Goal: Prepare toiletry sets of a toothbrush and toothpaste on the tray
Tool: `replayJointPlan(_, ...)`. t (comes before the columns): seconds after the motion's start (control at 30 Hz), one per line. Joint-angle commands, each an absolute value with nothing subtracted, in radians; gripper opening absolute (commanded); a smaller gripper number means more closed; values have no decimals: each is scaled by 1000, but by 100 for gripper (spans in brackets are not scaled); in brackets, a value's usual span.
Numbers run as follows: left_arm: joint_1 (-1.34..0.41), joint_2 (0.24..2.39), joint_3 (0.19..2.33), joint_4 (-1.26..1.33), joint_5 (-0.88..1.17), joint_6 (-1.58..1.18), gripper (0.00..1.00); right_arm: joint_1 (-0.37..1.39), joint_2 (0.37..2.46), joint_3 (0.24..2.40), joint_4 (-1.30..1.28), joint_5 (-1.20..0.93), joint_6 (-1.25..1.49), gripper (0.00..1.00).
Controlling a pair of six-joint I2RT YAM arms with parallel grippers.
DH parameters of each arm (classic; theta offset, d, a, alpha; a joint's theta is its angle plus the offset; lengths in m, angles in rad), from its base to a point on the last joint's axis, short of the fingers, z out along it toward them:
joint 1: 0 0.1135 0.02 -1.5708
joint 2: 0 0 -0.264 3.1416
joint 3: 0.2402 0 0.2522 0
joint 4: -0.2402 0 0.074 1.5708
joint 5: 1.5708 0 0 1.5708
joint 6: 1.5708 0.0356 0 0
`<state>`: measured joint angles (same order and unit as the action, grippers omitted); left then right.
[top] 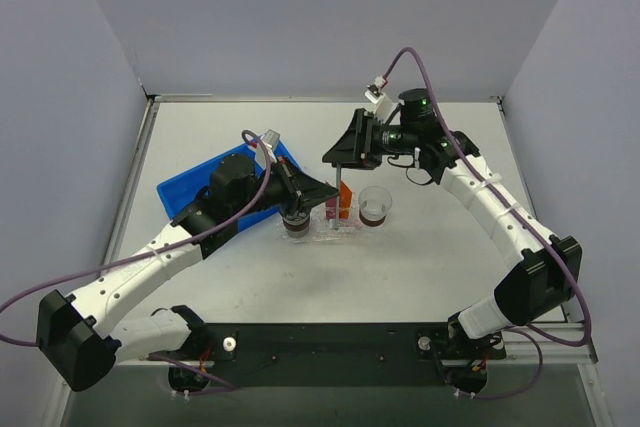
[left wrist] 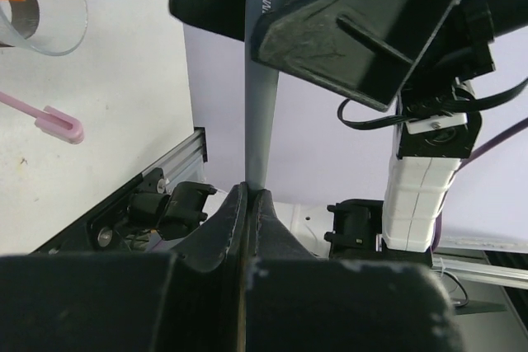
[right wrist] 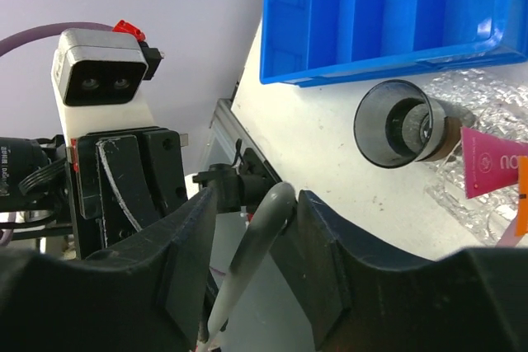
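Left tool pinched shut on slim grey toothbrush, held level. Right tool jaws parted, loosely flanking its rounded end. Bumpy clear tray just beside blue bin.

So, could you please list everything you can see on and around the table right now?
bin: 1, blue, left of centre, behind the tray
tray: 1, clear and bumpy, middle of the table
cups: 2, clear with dark bottoms; one at the tray's left end, one right of the tubes
toothpaste tubes: 2, one orange, one magenta, on the tray
pink toothbrush: 1, pink, lying flat near a cup
grey toothbrush: 1, grey, held in the air between the two arms
arms: 2, white and black; left fingers shut on the grey toothbrush, right fingers around its other end with a gap on one side
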<state>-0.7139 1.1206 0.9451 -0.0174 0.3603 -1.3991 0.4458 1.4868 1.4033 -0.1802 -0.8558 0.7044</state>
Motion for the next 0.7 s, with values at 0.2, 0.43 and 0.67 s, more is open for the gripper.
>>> replayJointPlan(0.2,-719,1124,977,101,403,-1384,0,426,1471,1362,-51,-922,822,7)
replayJointPlan(0.43,-719,1134,983,91,407,-1384,0,419,1454,1348,-41,-898,873,0)
replayJointPlan(0.67,-716,1169,1177,-208,358,-1116,47,405,1401,1312,-55,-767,933,0)
